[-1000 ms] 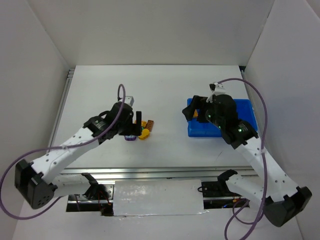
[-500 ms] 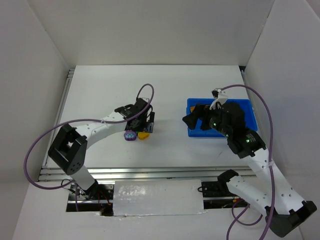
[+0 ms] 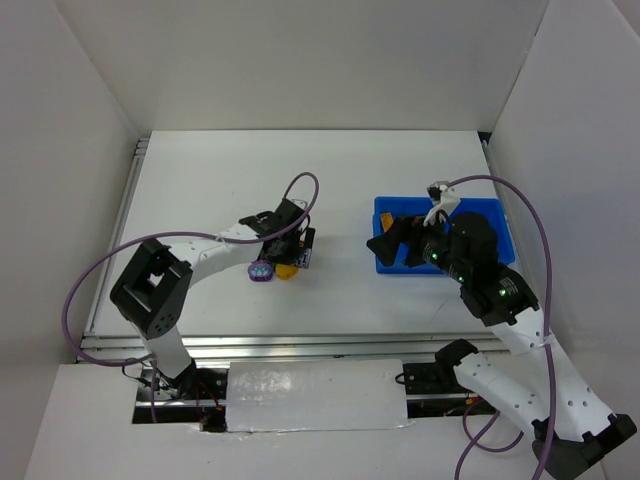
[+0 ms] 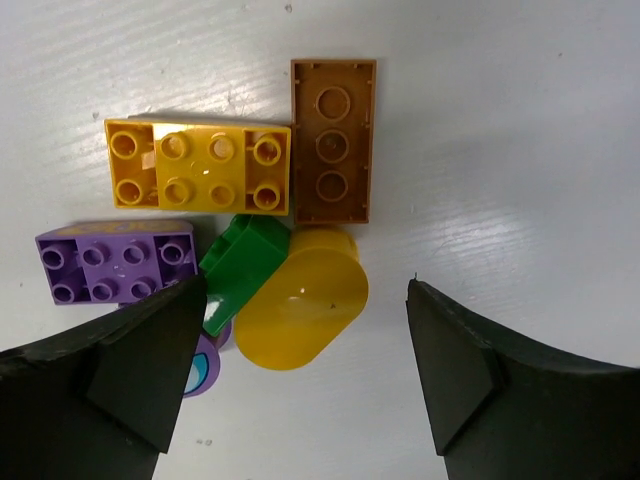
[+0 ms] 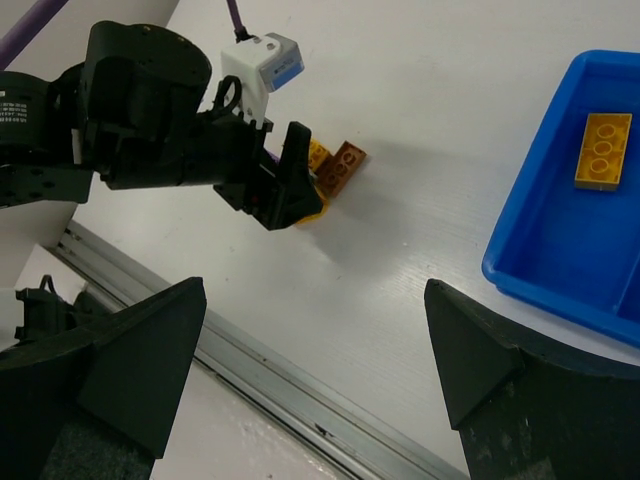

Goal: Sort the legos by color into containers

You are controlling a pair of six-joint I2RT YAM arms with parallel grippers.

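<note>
Legos [image 4: 250, 232] sitting bunched on table [image 3: 200, 170], 9 o'clock of blue tray [image 5: 540, 250]: yellow brick [image 4: 198, 166] touching brown plate [image 4: 333, 140], purple brick [image 4: 115, 262], green piece [image 4: 240, 272], yellow rounded piece [image 4: 305, 305]. Orange brick [image 5: 603, 150] lying inside tray. L gripper [image 4: 306, 285] hovering over bunch, fingers spread wide, holding nothing. R gripper [image 5: 310, 290] hanging by tray's 9 o'clock edge, fingers wide apart, empty.

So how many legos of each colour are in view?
Yellow studded plastic brick, yellow rounded piece: 2
Brown flat plate: 1
Green brick: 1
Purple studded brick, purple round piece: 2
Orange brick in blue plastic tray: 1
Total: 7
</note>
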